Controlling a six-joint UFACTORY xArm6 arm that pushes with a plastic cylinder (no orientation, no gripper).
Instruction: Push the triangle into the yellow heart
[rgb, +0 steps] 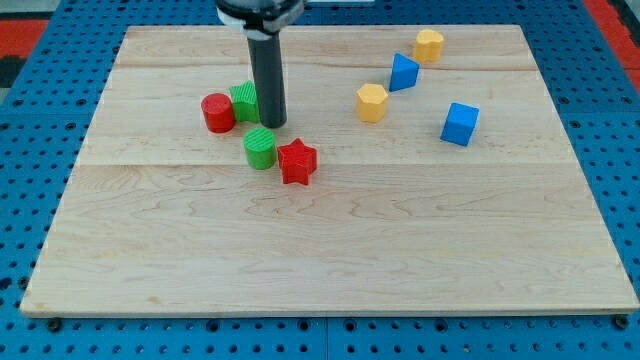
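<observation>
The blue triangle (403, 72) lies at the view's upper right. A yellow block (429, 45), the heart as far as I can tell, sits just above and right of it, a small gap apart. My tip (272, 124) is far to the view's left of both, on the board just right of a green block (244, 101) and above a green round block (260, 147).
A yellow hexagon-like block (371, 102) lies below left of the triangle. A blue cube (460, 123) lies at the right. A red cylinder (217, 112) and a red star (296, 161) flank the green blocks. The wooden board (330, 260) sits on a blue pegboard.
</observation>
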